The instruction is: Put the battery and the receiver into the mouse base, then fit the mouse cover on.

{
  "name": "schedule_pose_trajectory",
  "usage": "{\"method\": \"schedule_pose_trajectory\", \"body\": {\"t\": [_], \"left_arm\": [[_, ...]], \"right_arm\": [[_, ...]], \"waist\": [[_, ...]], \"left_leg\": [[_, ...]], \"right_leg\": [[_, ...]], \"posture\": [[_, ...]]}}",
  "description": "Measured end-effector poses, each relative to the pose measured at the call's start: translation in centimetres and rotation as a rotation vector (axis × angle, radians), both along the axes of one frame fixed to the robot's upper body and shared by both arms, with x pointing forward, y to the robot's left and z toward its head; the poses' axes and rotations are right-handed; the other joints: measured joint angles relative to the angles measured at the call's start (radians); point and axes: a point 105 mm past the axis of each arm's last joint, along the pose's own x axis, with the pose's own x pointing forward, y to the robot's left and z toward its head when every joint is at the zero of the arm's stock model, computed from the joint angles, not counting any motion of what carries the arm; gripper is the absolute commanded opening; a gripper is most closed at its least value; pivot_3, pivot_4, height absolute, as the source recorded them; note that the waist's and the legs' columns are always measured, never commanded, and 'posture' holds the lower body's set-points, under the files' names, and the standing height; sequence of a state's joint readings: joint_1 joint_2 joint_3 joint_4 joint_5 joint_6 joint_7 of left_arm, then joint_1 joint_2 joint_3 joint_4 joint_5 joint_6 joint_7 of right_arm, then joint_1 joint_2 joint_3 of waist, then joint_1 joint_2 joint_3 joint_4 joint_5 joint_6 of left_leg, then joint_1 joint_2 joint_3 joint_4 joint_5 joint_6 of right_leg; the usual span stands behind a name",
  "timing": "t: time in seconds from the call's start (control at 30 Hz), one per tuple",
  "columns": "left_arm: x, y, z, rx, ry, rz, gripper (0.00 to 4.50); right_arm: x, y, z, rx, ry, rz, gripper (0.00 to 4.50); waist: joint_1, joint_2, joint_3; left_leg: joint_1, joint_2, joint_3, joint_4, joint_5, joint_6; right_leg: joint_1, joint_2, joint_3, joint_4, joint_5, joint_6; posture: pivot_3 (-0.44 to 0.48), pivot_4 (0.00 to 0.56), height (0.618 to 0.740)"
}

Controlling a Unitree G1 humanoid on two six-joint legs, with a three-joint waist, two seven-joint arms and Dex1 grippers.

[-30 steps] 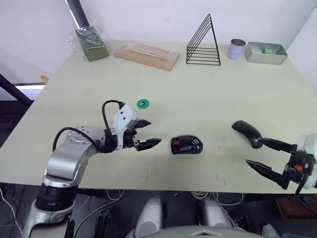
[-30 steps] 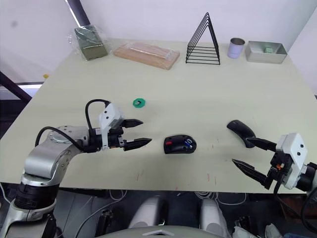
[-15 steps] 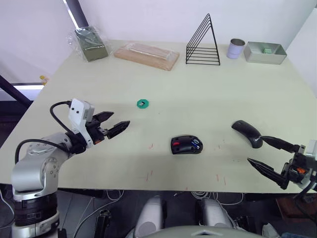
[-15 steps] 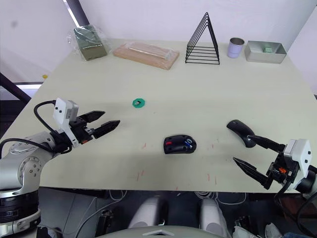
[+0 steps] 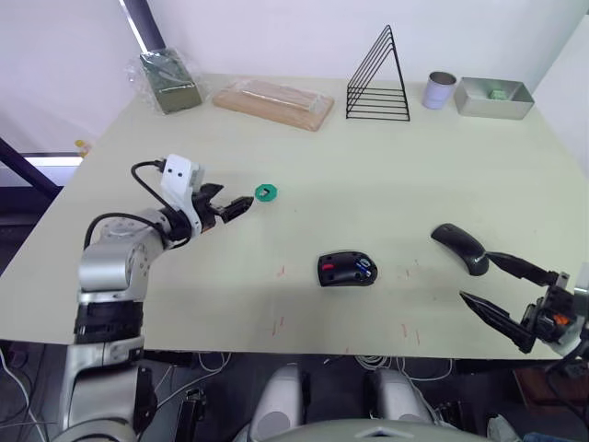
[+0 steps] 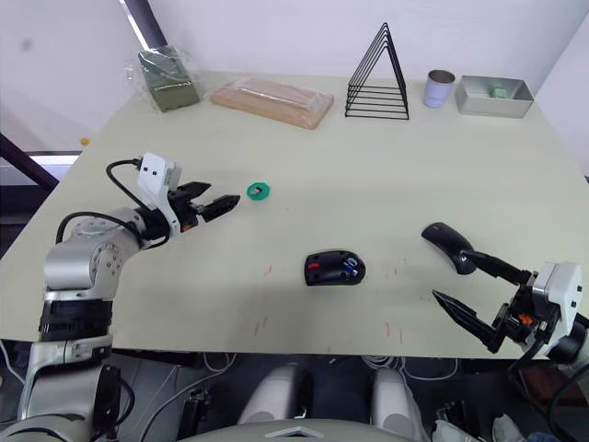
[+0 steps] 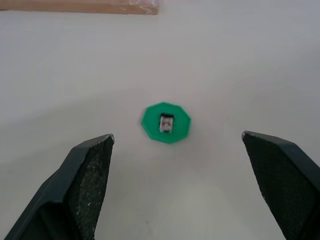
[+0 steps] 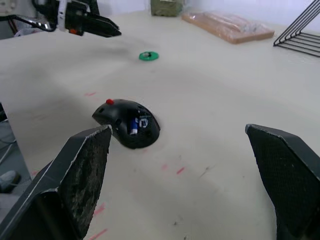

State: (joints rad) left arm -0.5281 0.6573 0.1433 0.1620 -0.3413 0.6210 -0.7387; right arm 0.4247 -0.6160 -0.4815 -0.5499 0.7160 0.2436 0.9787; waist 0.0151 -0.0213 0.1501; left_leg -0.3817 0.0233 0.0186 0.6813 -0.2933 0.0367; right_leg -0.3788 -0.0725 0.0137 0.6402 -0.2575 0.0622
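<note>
The mouse base (image 5: 347,270) lies open near the table's front middle, red part at one end and the blue battery (image 5: 364,268) lying inside it. To its right rests the mouse cover (image 5: 458,246), a glossy black shell. A green disc (image 7: 166,122) carries the receiver (image 7: 167,122), a tiny stub at its centre. My left gripper (image 5: 237,203) hovers open and empty just left of that disc, fingers pointing at it. My right gripper (image 5: 474,276) is open and empty at the front right, one finger close beside the cover.
Along the far edge stand a plastic-wrapped green box (image 5: 168,81), a wrapped wooden board (image 5: 272,103), a black wire rack (image 5: 379,78), a cup (image 5: 441,90) and a metal tray (image 5: 492,97).
My left gripper left the spot beside the mouse base, swung out to the left, then came in toward the green disc. My right gripper stayed about where it was.
</note>
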Motion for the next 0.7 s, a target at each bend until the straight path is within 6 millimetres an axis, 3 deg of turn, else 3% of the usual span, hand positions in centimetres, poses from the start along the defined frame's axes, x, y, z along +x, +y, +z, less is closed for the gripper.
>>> {"method": "schedule_pose_trajectory", "body": {"t": [0.1,0.37,0.6,0.7], "left_arm": [[1.2,-0.3,0.2,0.006,-0.01,-0.042,2.07],[3.4,-1.3,-2.1,0.075,0.038,-0.11,2.07],[4.7,-1.3,-1.7,0.105,0.027,-0.134,2.07],[4.7,-1.0,-2.4,0.108,0.05,-0.143,2.07]], "right_arm": [[0.1,0.3,0.1,0.005,0.0,0.002,4.5],[0.0,1.5,0.3,0.015,-0.006,0.044,4.5],[0.0,2.1,0.8,0.012,-0.021,0.066,4.5],[-0.3,2.5,0.8,0.013,-0.016,0.072,4.5]], "waist": [[0.0,0.0,0.0],[0.0,-0.001,0.001],[-0.001,-0.003,0.002],[-0.001,-0.003,0.002]], "left_leg": [[-0.001,0.0,0.0,0.0,0.0,0.0],[-0.001,-0.003,0.0,0.0,0.0,0.001],[-0.002,-0.004,-0.001,0.0,0.0,0.001],[-0.002,-0.003,-0.001,0.0,0.0,0.001]], "right_leg": [[0.0,0.0,0.0,-0.001,0.0,0.0],[0.0,0.002,-0.001,-0.001,0.002,0.005],[0.0,0.003,-0.002,0.0,0.002,0.005],[0.0,0.003,-0.002,0.0,0.002,0.005]], "posture": [[0.0,0.15,0.74],[0.0,0.15,0.74],[0.0,0.15,0.74],[0.0,0.15,0.74]]}}
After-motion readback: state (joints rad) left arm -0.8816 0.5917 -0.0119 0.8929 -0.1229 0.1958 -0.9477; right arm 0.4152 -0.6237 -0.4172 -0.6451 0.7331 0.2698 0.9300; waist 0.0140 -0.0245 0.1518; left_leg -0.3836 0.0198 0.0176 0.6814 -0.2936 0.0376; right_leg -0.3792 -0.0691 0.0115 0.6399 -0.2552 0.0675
